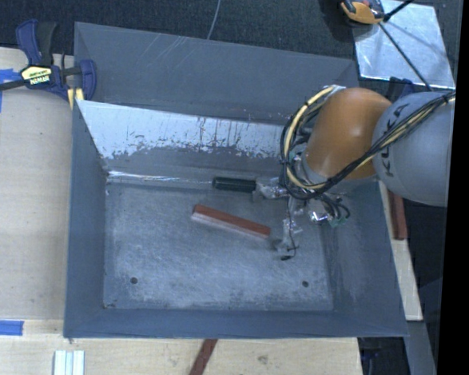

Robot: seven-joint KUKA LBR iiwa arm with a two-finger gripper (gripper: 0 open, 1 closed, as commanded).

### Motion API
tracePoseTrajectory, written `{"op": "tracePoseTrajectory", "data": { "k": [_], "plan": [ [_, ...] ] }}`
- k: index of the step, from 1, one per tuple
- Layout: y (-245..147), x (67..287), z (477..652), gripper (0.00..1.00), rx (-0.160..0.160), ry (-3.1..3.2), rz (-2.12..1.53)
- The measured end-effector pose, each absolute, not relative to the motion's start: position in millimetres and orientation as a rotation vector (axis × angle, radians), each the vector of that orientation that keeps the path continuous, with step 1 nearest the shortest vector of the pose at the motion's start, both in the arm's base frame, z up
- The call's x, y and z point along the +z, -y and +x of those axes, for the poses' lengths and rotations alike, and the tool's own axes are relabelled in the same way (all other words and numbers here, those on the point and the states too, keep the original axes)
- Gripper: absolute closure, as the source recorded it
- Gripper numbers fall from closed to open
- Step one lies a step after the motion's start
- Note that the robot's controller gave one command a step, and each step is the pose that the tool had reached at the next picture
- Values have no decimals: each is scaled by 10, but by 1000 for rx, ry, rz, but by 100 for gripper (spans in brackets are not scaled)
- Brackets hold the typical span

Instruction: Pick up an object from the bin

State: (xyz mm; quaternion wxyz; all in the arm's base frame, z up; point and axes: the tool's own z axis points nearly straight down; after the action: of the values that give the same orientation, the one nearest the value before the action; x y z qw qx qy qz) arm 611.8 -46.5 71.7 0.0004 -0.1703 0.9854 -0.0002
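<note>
Approach step, nothing lifted yet. Gripper (286,244) low, right of centre in bin (212,285), at right end of reddish-brown flat bar (230,221). Open or closed: cannot tell. Next move probably needs bar straddled squarely, then close and lift.

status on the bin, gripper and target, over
Gripper low at right end of reddish-brown flat bar. Bar lies flat on bin floor, not lifted. Black stick by far wall, apart from bar.

It looked like a robot lab: a grey industrial arm (417,151), its wrist under an orange cover (342,138) and strung with looped cables (291,138), reached into a grey metal bin (209,321) with scratched, worn walls.
</note>
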Motion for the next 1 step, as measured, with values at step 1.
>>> {"op": "tracePoseTrajectory", "data": {
  "k": [1],
  "plan": [
    [286, 745, 6161, 0, 1, -3074, -650]
  ]
}}
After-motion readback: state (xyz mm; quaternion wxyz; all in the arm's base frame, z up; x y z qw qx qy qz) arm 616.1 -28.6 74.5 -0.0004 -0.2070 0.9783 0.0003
